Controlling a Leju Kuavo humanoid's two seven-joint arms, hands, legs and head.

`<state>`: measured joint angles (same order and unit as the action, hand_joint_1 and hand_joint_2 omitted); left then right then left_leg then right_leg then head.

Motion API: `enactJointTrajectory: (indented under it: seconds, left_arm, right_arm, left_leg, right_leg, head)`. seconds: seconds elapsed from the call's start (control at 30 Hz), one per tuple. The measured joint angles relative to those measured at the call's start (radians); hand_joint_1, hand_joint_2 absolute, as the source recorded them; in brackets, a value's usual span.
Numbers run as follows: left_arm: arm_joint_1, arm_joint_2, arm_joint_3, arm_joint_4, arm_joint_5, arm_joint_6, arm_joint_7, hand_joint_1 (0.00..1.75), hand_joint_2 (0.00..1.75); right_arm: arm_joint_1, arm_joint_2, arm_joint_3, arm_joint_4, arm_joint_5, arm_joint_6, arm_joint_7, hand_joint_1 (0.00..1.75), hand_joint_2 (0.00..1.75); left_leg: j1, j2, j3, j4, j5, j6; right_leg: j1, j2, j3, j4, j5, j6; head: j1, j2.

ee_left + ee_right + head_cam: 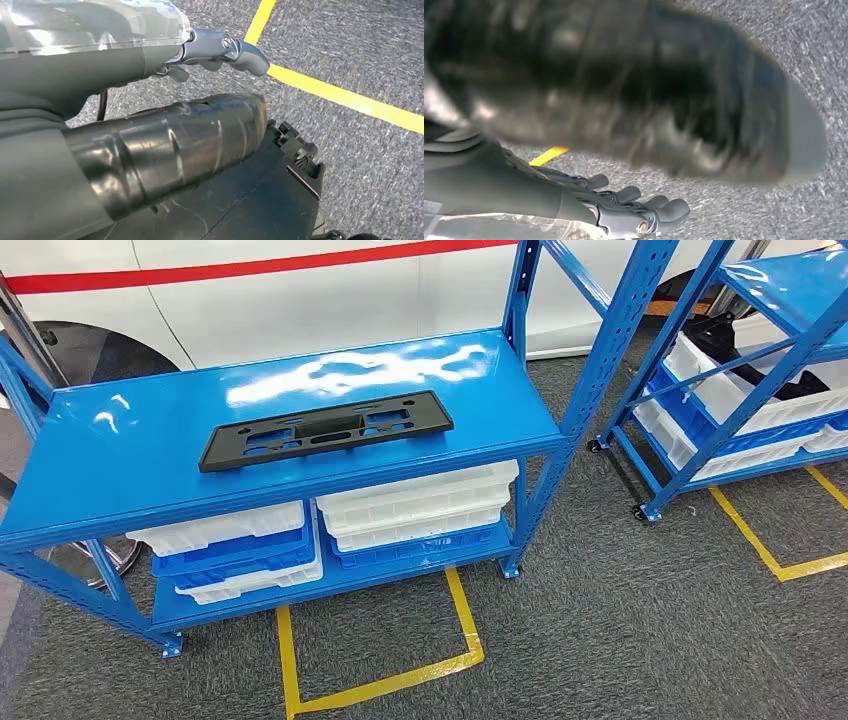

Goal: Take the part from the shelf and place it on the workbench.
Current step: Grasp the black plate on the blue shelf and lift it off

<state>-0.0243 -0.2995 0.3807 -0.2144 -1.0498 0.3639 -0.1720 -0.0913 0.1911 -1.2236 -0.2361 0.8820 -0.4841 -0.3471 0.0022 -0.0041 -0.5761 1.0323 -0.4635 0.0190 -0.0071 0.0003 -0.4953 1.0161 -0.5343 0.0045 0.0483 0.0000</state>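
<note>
around: a blue shelf (120, 455) is seen in the middle of the head view. white and blue bins (410, 505) are stacked on its lower level. a second blue rack (770, 390) with bins is seen at the upper right. yellow floor lines (465, 635) are laid on grey carpet. a white car body with a red stripe (250, 268) is seen along the top.
part: a long flat black part (325, 428) with cut-out holes is laid on the top level of the shelf, left of the middle of the frame. nothing is set on it.
left hand: the left hand (220, 50) is seen over the carpet. nothing is held; its fingers are bent a little.
right hand: the right hand (634, 210) is seen over the carpet. its fingers are curled loosely and nothing is held.
hard to see: a big dark blur is spread over the upper part of the right wrist view.
</note>
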Motion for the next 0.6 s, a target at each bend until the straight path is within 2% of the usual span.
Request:
enactJointTrajectory:
  seconds: [0.57,0.6]
  left_arm:
    - [-0.001,0.000,0.000,0.002,0.002,0.009,-0.006,0.00,0.00]
    - [-0.001,0.000,0.000,0.002,0.002,0.010,-0.006,0.00,0.00]
  right_arm:
    - [0.000,0.002,0.003,0.006,0.054,-0.001,0.016,0.00,0.00]
    - [0.000,0.002,0.006,0.007,0.062,-0.002,0.022,0.00,0.44]
  left_leg:
    - [0.000,0.000,0.000,0.000,0.000,0.000]
    - [0.000,0.000,0.000,0.000,0.000,0.000]
  right_leg:
    - [0.000,0.000,0.000,0.000,0.000,0.000]
    - [0.000,0.000,0.000,0.000,0.000,0.000]
  head:
    - [0.000,0.000]
    - [0.000,0.000]
